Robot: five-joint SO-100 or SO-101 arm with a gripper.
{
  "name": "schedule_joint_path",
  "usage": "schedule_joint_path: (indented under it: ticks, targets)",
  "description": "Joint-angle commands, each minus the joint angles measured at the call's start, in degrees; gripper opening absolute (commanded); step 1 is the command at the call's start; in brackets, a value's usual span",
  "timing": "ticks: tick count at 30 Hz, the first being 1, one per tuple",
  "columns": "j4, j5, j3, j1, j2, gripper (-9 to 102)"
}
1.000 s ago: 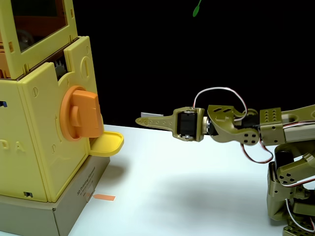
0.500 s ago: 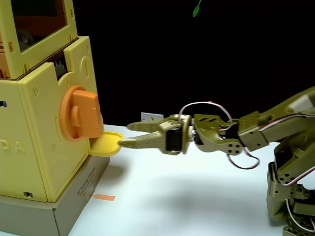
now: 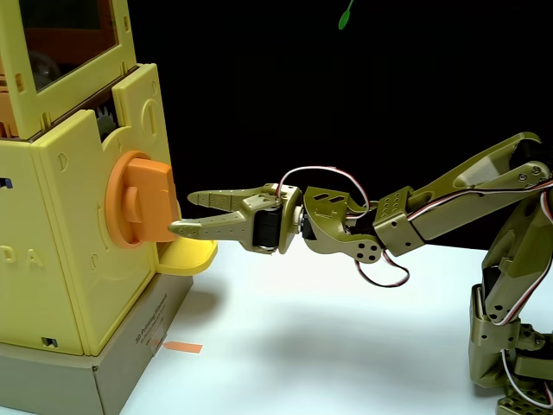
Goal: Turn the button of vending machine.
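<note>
We saw the orange button on the side face of the pale-yellow vending machine, above a small yellow tray. The olive gripper sat just beside the button, fingers parted, grasping nothing.

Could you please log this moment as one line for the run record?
phase: approach | pincer: open, tips just short of button | button: not gripped | vending machine: upright on base

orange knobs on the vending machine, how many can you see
1: the orange knob sits on the vending machine side facing the arm, above the small yellow tray. Other sides are hidden.
</note>
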Motion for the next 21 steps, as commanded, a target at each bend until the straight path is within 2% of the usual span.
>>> schedule_joint_path:
  ticks: [1, 11, 21]
  targets:
    - [-0.79, 0.97, -3.25, 1.49, -0.7, 46]
    - [0.09, 0.79, -8.61, 2.99, -6.15, 41]
    - [0.09, -3.78, -16.0, 3.6, -13.1, 32]
